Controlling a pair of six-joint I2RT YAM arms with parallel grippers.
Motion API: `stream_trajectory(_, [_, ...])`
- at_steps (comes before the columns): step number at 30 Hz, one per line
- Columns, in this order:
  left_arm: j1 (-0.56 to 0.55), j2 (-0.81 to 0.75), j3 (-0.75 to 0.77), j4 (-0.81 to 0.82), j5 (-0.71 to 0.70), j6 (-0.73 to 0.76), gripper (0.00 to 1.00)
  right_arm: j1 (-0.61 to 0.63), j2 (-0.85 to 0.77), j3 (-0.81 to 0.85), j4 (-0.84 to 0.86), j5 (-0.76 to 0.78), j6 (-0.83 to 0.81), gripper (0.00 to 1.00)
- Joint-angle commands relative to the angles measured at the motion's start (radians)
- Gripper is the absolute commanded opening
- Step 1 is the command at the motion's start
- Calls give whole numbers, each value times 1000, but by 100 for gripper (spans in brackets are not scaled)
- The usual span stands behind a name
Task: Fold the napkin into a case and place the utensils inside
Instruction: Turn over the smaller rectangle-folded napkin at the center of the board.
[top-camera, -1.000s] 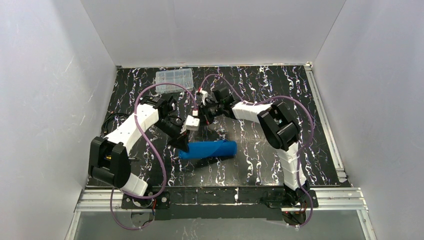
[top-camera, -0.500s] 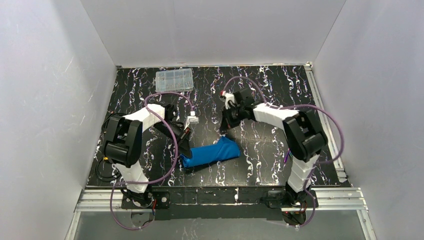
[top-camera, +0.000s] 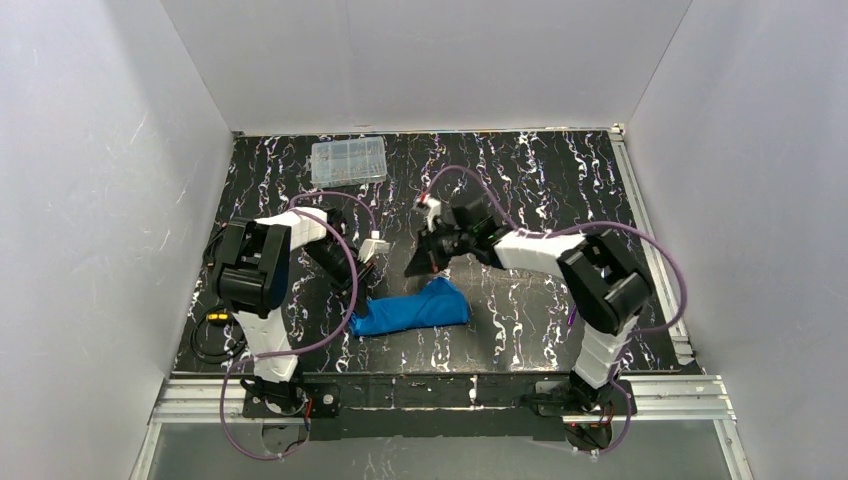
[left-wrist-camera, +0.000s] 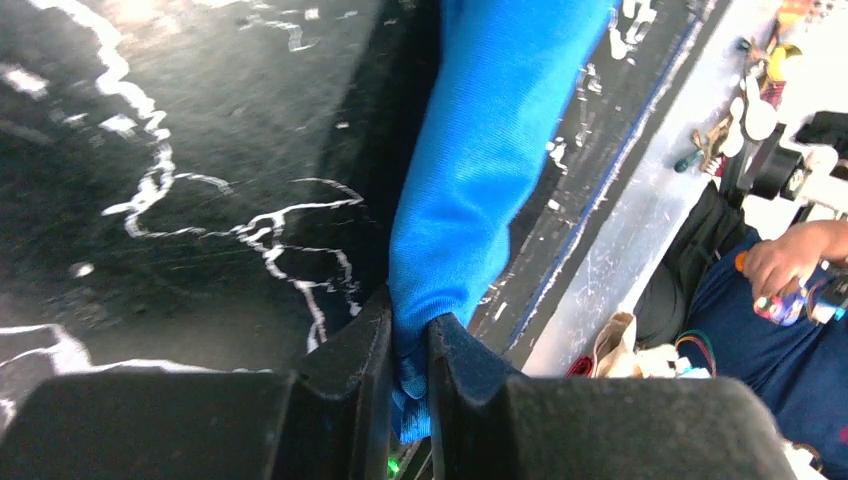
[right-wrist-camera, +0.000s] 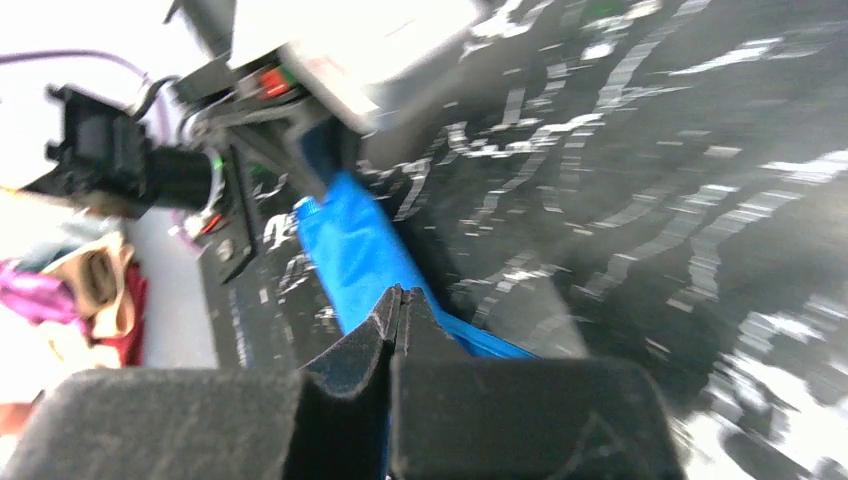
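Top external: napkin (top-camera: 410, 308) outside clear box (top-camera: 348, 160)

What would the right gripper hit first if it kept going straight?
Probably the blue napkin, just ahead of the right gripper and its shut jaws, though depth is unclear.

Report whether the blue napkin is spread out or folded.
Folded: the napkin lies as a narrow bundle, one end pinched in the left gripper.

Bright blue napkin (top-camera: 412, 308) on black, white-veined table (top-camera: 520, 170).
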Motion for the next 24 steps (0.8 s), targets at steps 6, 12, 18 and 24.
stream_trajectory(6, [48, 21, 30, 88, -199, -74, 28, 150, 211, -25, 600, -316, 338, 1])
stream_trajectory(12, [53, -35, 26, 124, -205, -70, 93, 174, 323, 71, 430, -281, 244, 1])
stream_trajectory(18, [67, -148, 100, 32, -179, -19, 98, 178, 390, 122, 262, -188, 155, 1])
stream_trajectory(24, [73, -358, -47, 280, -305, -95, 99, 180, 411, 114, 284, -138, 174, 1])
